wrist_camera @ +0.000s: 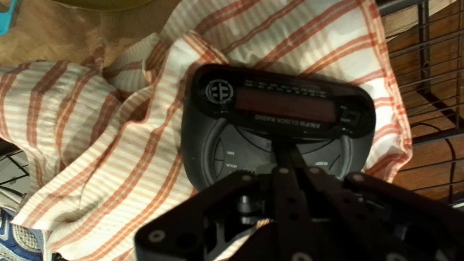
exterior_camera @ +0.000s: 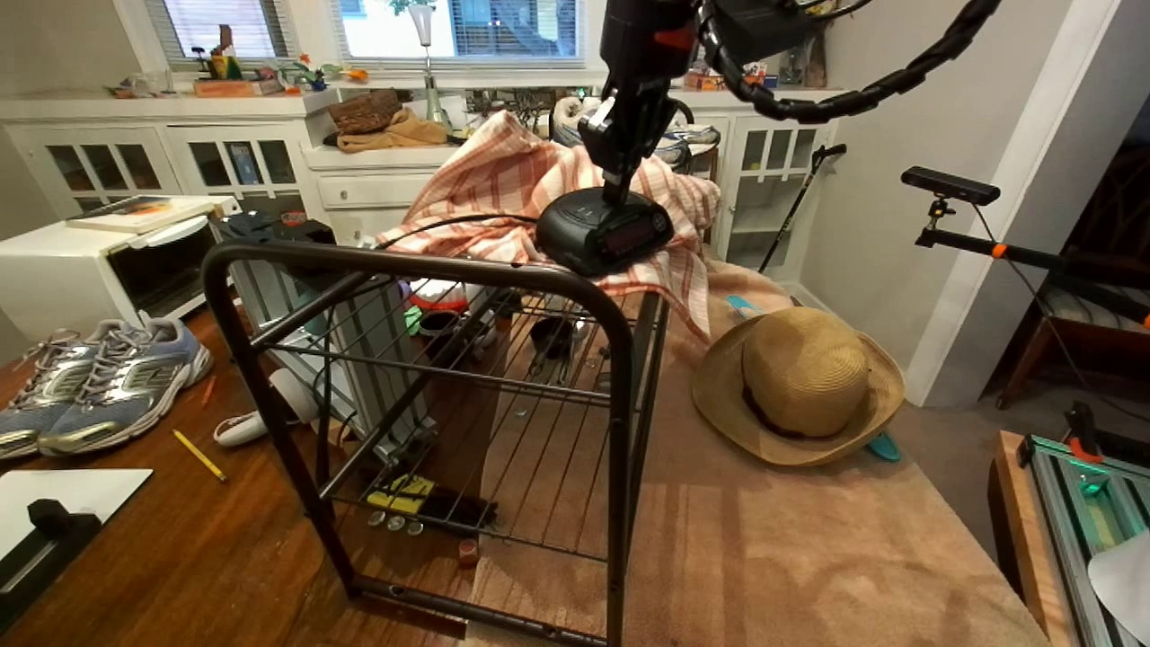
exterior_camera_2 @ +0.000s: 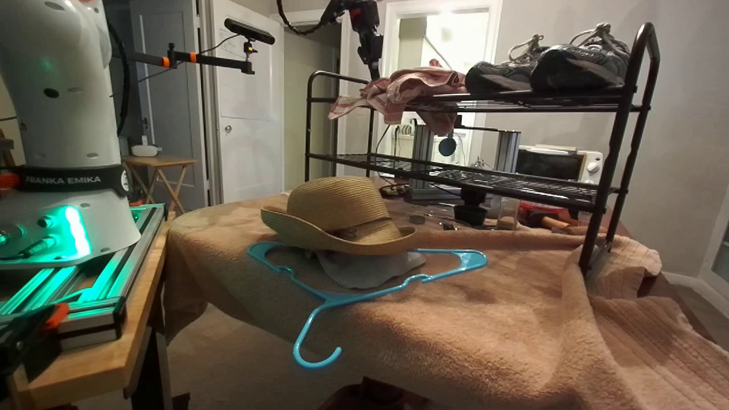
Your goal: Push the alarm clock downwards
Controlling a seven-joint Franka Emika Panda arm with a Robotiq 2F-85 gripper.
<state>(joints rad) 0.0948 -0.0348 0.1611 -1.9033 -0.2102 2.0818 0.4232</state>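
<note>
One metal rack (exterior_camera: 618, 467) carries one striped cloth (wrist_camera: 145, 163) and two shoes (exterior_camera_2: 578, 68); near it, one straw hat (exterior_camera: 804, 368); one blue hanger (exterior_camera_2: 342, 299), hook visible only in an exterior view. One black alarm clock (wrist_camera: 284, 108) lies on the cloth, lettering legible in the wrist view; gripper (exterior_camera: 616, 193) narrow, fingertips together, at its top.

"Where's the alarm clock (exterior_camera: 575, 238)?"

"On the cloth (exterior_camera: 517, 171), which lies over the top of the rack (exterior_camera: 413, 261). The end effector (exterior_camera: 615, 194) is right at its upper side; touching or not, I can't tell."

"And next to the cloth?"

"Shoes (exterior_camera_2: 552, 71), also up on the rack, to its right in an exterior view."

"The straw hat (exterior_camera: 809, 373)?"

"Right of the rack in an exterior view, lying across the hanger (exterior_camera_2: 359, 296), with the blanket (exterior_camera: 764, 539) beneath."

"Left of the rack there?"

"A second pair (exterior_camera: 112, 395), on the worktop (exterior_camera: 225, 539), a pencil (exterior_camera: 199, 455) near them."
</note>
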